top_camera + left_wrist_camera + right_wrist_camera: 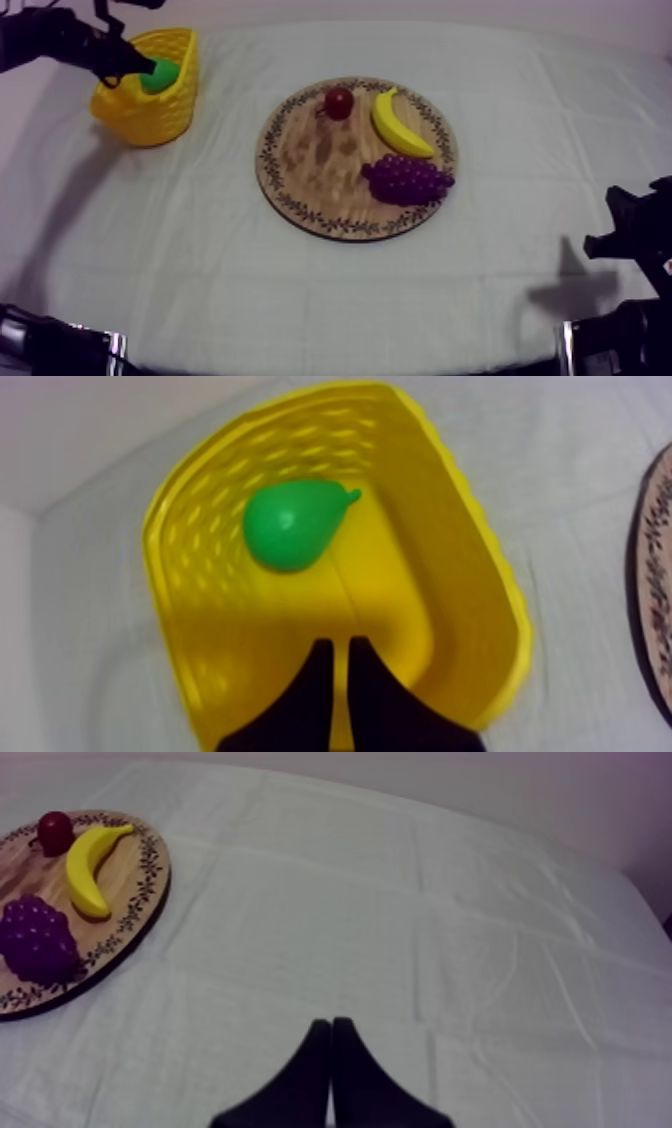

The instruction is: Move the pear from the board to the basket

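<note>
pear (295, 524) lies in the yellow basket (480, 576), left fingers (305, 706) apart, right fingers (345, 1072) together.

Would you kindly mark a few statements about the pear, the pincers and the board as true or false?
1. The pear lies in the basket. True.
2. The left pincer is shut on the pear. False: it is open, and the pear lies free beyond it.
3. The banana lies in the basket. False: it lies on the board.
4. The right pincer is shut on nothing. True.
</note>
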{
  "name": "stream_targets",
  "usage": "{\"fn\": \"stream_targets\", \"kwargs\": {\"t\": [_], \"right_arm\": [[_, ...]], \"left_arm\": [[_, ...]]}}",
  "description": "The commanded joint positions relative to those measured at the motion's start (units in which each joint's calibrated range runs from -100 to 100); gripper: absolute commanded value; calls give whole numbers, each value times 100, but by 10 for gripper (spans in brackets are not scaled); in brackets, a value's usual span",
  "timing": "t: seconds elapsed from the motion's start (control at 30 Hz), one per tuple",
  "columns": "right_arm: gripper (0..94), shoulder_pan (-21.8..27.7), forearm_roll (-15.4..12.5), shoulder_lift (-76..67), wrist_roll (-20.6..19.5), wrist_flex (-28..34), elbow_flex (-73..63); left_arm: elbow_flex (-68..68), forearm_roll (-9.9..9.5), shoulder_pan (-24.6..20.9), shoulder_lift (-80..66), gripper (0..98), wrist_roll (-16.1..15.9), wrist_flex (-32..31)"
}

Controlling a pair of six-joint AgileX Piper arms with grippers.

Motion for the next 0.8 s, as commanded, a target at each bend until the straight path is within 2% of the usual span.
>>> {"fn": "stream_targets", "kwargs": {"t": [0.0, 0.33, 0.5, 0.77], "right_arm": [[3, -1, 0, -2, -2, 0, 4], [3, -1, 0, -2, -3, 0, 4], [3, -1, 0, -2, -4, 0, 4], [3, -1, 0, -2, -3, 0, 4]], "left_arm": [[640, -24, 20, -1006, 6, 30, -18], [2472, -173, 82, -3888, 0, 394, 220], [3516, -180, 39, -5486, 0, 602, 417], [5365, -155, 134, -8185, 0, 885, 316]]}}
